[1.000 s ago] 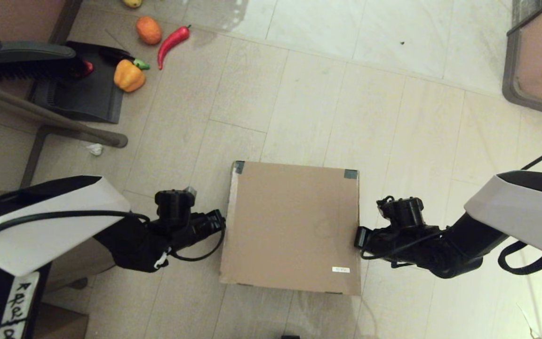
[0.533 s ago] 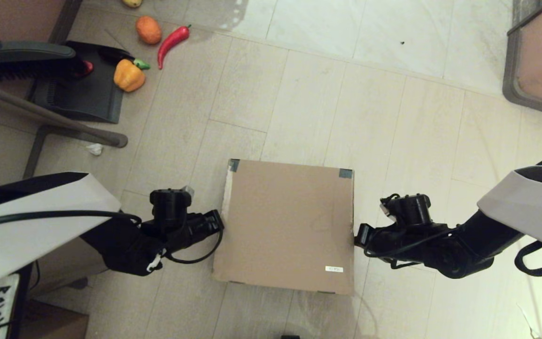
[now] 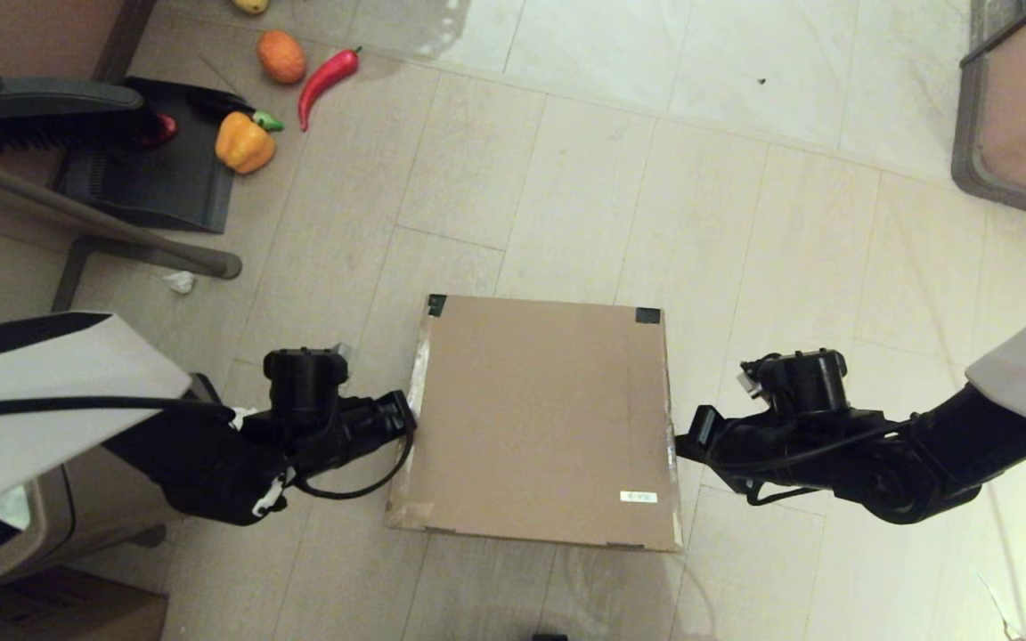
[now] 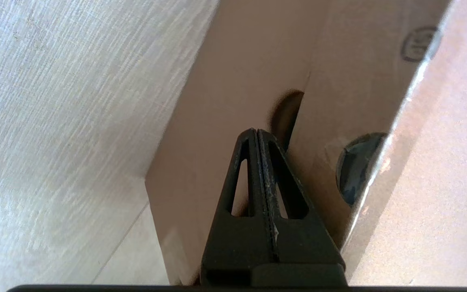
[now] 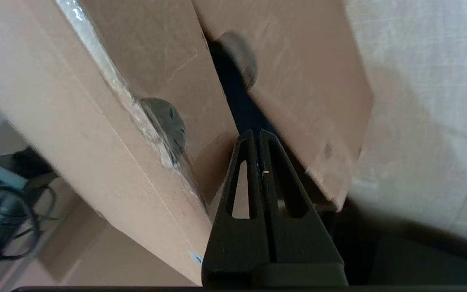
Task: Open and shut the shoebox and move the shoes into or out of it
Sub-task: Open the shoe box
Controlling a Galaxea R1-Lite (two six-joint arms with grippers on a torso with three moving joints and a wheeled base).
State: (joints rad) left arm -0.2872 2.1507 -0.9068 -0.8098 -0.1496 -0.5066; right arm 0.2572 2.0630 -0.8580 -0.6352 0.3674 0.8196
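The shoebox (image 3: 535, 418) lies on the floor in front of me, its plain brown lid with dark tape on both far corners and a small white label (image 3: 638, 497) facing up. My left gripper (image 3: 408, 414) is shut, its tip pressed into the seam under the lid's left side flap (image 4: 233, 81). My right gripper (image 3: 680, 442) is also shut, wedged into the dark gap (image 5: 233, 97) under the right flap. The lid stands slightly raised off the box body (image 4: 339, 101). The shoes are hidden; something dark blue shows through a round hole (image 4: 355, 168).
At the far left, a black dustpan (image 3: 152, 174) and brush sit with a yellow pepper (image 3: 244, 142), an orange (image 3: 281, 56) and a red chili (image 3: 328, 76). A paper scrap (image 3: 180, 282) lies by a metal leg. A framed board (image 3: 1025, 107) stands at the far right.
The lid has risen toward the camera and drifted left, with both shut grippers rising under its side flaps. Both arms mainly moved up.
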